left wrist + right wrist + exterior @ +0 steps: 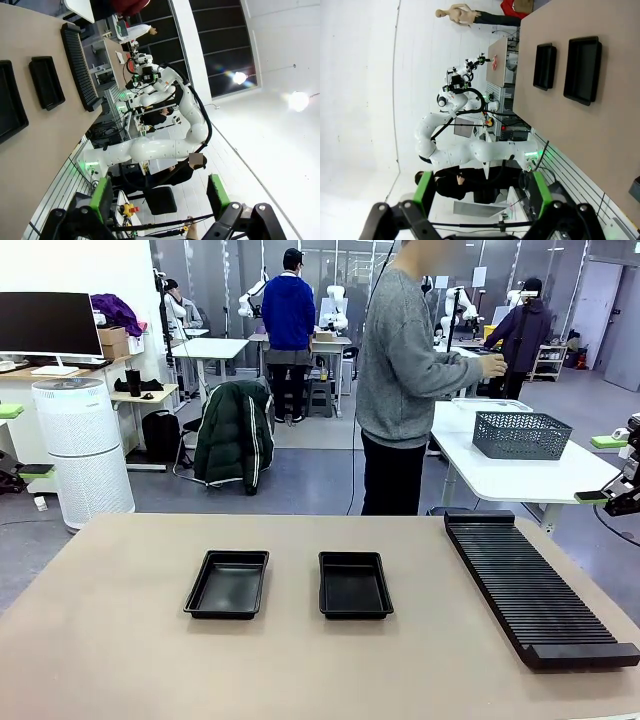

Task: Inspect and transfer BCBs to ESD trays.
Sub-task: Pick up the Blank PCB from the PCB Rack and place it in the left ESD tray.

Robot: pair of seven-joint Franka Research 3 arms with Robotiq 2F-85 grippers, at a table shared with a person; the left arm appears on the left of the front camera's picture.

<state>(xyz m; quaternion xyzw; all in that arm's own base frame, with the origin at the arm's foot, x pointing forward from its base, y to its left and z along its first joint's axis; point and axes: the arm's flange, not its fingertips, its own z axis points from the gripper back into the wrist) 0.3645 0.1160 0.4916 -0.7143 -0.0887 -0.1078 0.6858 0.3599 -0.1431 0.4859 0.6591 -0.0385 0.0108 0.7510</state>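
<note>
Pair of shallow black plastic trays: left tray [227, 584], right tray [355, 585].
Both are rectangular, alike in shape and size, each with a raised, flared rim and a smooth, glossy floor that lies bare. They rest flat and open side up on the tan table [120, 640], around its middle, side by side and apart, with a strip of tabletop between them. Their long sides run from near to far.

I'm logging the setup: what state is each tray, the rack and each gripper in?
Left tray: empty, right side up.
Right tray: empty, right side up.
Rack: lying flat, slots empty.
Left gripper: open, holding nothing.
Right gripper: open, holding nothing.
</note>
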